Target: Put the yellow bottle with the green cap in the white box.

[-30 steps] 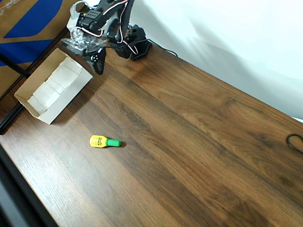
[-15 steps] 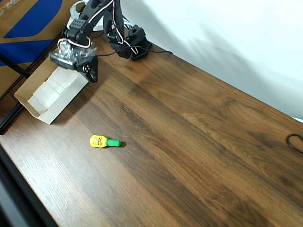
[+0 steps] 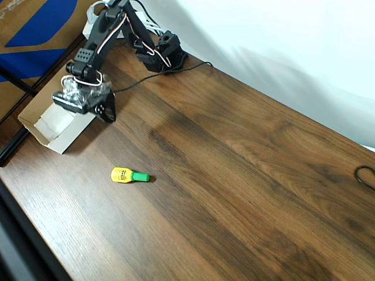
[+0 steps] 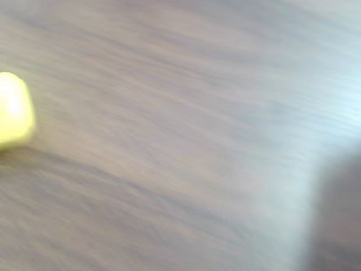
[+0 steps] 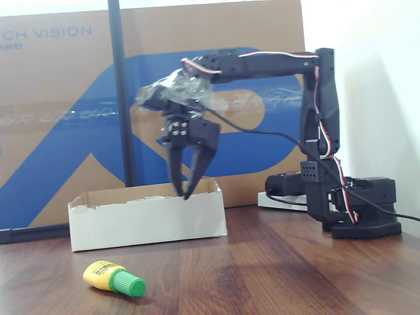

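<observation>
Wood counter. White box at far left edge, open side up. Gripper poised above box's near wall, fingers closed, empty. Yellow bottle with the green cap on its side on counter, near side of box, well apart

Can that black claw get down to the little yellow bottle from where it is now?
Probably yes. The gripper hangs closed above the white box, and the yellow bottle lies on its side on bare table nearby, with nothing between them.
</observation>
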`<state>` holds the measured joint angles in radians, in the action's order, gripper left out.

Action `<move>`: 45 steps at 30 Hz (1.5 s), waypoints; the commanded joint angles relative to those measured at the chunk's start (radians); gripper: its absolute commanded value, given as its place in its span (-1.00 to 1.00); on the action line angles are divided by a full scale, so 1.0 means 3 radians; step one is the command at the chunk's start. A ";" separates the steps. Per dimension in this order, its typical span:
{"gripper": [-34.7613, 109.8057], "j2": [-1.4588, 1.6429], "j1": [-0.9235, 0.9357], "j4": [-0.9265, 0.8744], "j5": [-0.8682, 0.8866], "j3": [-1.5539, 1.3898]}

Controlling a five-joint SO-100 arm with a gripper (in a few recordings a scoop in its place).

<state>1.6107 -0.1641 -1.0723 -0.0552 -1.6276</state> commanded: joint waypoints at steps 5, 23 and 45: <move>-0.52 -0.0506 -0.0307 -0.0087 0.0020 0.0772; -0.52 -0.1595 -0.0701 -0.0373 -0.0164 0.1938; -0.52 -0.1938 -0.0465 0.0823 -0.0077 0.2102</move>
<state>1.0017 -0.3037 -0.8330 -0.0675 -1.0584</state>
